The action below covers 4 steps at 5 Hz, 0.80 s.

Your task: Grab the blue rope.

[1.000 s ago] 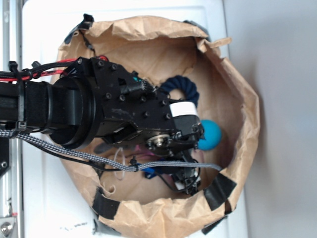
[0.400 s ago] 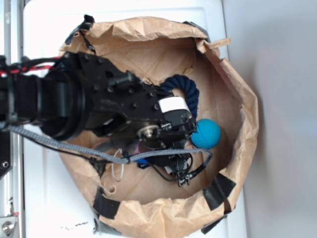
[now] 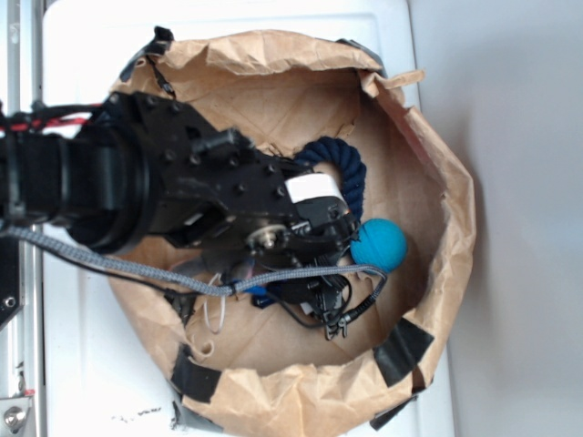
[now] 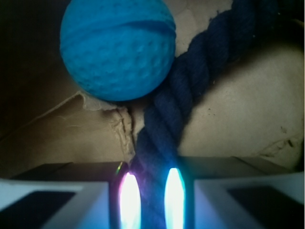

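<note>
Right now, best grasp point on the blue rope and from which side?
Grip the straight twisted stretch of the blue rope just below the teal ball, coming from above with fingers either side. The wrist view shows that stretch running lengthwise into the gap of the gripper, clear of the ball. Avoid the upper curve, which bends away against the paper bag.

Bright, even exterior light; the wrist view is dim, with glaring fingertips (soft focus).
</note>
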Available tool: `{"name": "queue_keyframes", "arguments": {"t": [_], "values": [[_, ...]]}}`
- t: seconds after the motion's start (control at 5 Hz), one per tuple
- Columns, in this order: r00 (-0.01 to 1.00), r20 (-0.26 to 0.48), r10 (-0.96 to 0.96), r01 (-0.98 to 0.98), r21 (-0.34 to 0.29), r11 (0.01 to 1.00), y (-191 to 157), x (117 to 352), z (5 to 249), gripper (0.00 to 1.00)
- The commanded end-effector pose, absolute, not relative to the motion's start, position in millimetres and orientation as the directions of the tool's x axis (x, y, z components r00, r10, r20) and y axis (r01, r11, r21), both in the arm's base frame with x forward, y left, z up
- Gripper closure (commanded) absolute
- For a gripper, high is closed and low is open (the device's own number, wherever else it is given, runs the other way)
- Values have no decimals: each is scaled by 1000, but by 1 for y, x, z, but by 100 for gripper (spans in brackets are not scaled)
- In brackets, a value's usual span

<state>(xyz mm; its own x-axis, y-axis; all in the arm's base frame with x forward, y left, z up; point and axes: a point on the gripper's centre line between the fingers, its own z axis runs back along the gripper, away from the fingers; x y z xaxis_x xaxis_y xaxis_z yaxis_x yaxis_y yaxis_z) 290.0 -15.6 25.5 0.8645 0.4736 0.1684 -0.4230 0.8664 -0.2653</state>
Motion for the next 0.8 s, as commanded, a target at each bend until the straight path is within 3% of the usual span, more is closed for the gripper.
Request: {"name": "queue_keyframes", "arguments": {"t": [0.0,0.2,0.4,0.6], "values": [[844,155,514,-452,-311,836,-5,291,67,100],[853,66,517,-470,-332,818,2,289,104,100],[855,69,513,-464,-339,819,4,280,132,100],[857,80,510,-455,-347,820,7,276,137,100]]}}
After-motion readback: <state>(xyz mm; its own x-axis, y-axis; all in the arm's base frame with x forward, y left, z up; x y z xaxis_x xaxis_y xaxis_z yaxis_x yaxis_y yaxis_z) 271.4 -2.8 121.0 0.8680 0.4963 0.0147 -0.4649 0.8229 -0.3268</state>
